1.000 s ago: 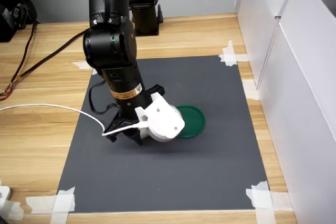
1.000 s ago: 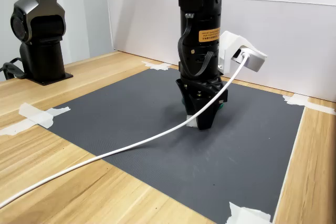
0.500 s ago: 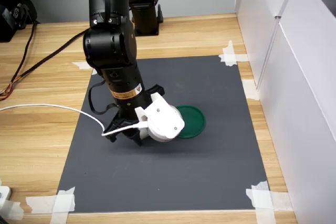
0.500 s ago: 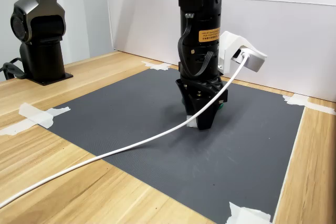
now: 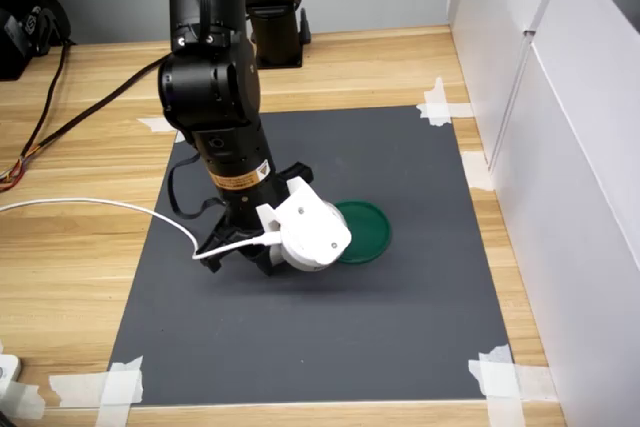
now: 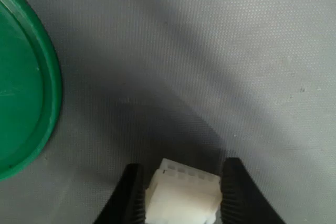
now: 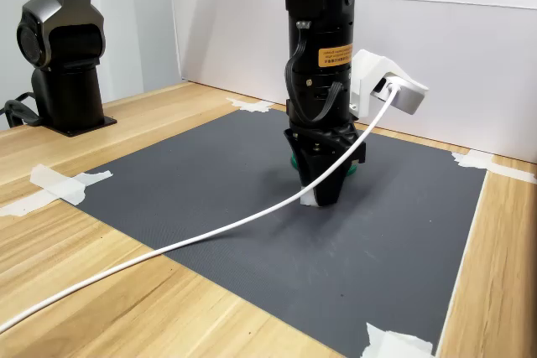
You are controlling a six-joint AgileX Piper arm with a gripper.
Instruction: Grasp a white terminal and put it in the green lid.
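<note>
In the wrist view, the white terminal [image 6: 184,199] sits clamped between the two black fingers of my gripper [image 6: 182,174], which is shut on it just above the dark mat. The green lid [image 6: 21,77] lies flat on the mat a short way off to one side, with nothing inside the part that shows. In the first exterior view the green lid [image 5: 362,229] is partly covered by the white camera housing [image 5: 308,232], which also hides the terminal. In the second exterior view the gripper [image 7: 322,196] hangs low over the mat, a bit of white terminal [image 7: 309,199] at its tip.
A dark grey mat [image 5: 400,327] is taped to the wooden table [image 5: 90,237]. A white cable [image 7: 210,232] trails from the camera housing across the mat. White panels [image 5: 560,147] wall the first exterior view's right. A black stand [image 7: 67,48] is at the second exterior view's left.
The gripper has narrowed its gap with the terminal held between its fingers. The lid has not moved.
</note>
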